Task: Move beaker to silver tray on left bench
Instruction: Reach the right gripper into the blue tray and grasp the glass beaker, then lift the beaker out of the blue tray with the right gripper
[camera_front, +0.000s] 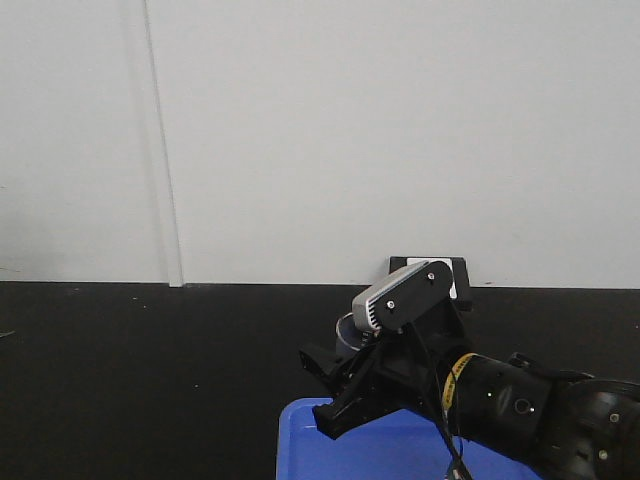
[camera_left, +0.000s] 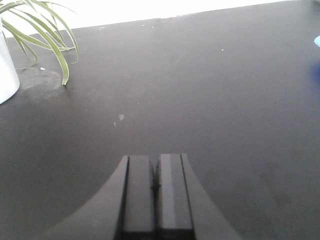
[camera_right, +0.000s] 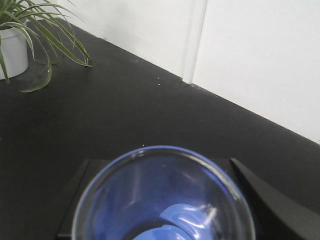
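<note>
Black fingers (camera_right: 272, 200) of the right gripper (camera_right: 160, 165) clamp the small clear cylindrical glass beaker (camera_right: 162, 210), the arm held high over a bright blue plastic tray (camera_front: 300, 450). The left gripper (camera_left: 155, 195) has its fingers pressed together, empty, above the matte black table (camera_front: 150, 380). The pickup looks done. The carry to the silver tray, which is not in view, is left.

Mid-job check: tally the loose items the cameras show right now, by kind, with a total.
beaker: 1
blue tray: 1
potted plant: 1
Total: 3
</note>
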